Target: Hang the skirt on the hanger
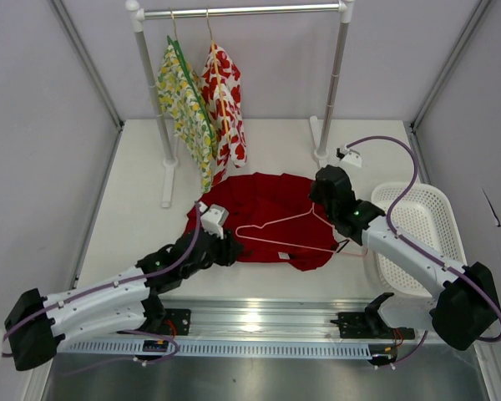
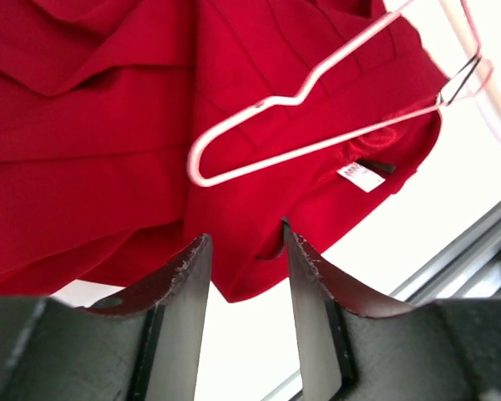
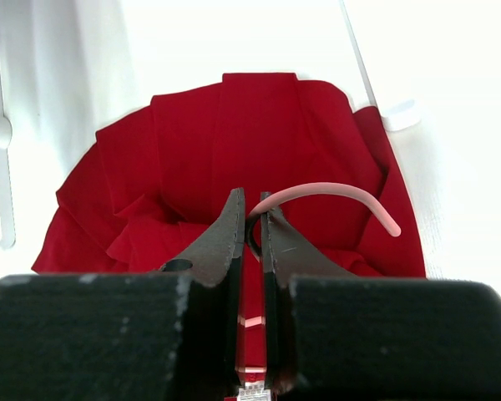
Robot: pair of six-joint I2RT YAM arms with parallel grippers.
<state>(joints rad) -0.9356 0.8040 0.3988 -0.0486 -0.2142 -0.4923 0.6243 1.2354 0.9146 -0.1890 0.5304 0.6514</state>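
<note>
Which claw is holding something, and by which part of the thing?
The right claw is shut on the pink hanger at the base of its hook. The left claw is open and holds nothing, at the skirt edge.

Yellow-green floral garment (image 1: 184,104) and red-flowered white garment (image 1: 226,98) hang on the rack (image 1: 242,12) (white basket (image 1: 427,219) at right).

White arm links (image 1: 100,301), black joints (image 1: 463,305), purple cables (image 1: 384,137); black claw fingers (image 2: 179,292), edges scuffed.
</note>
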